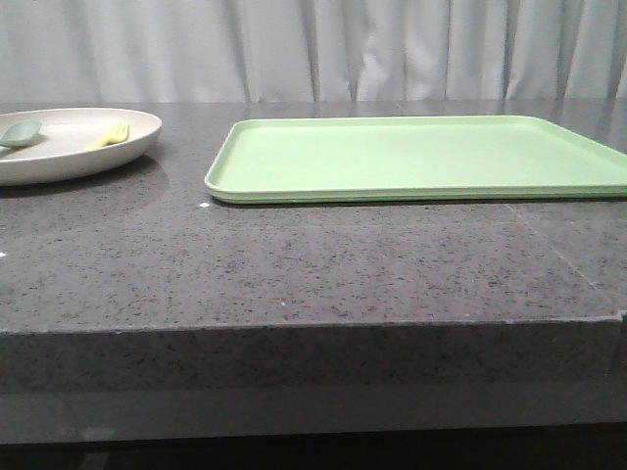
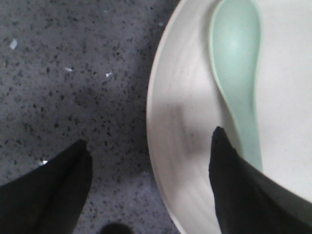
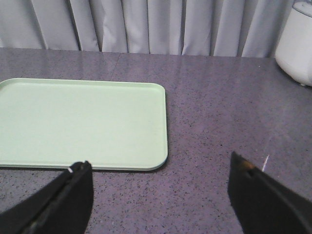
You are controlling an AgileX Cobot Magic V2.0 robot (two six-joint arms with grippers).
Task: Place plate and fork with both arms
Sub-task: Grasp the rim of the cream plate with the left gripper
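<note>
The cream-white plate (image 1: 69,147) sits at the far left of the table, with the pale-yellow fork (image 1: 110,136) and a teal-green spoon (image 1: 18,133) lying in it. In the left wrist view my left gripper (image 2: 148,146) is open and straddles the plate's rim (image 2: 170,122): one finger is over the table, the other over the plate beside the spoon (image 2: 236,63). The fork is out of that view. My right gripper (image 3: 158,168) is open and empty above bare table, near a corner of the green tray (image 3: 83,122). Neither gripper shows in the front view.
The flat light-green tray (image 1: 421,157) lies on the dark speckled table (image 1: 294,264) at centre right. A white appliance (image 3: 297,44) stands at the table's far edge in the right wrist view. Grey curtains hang behind.
</note>
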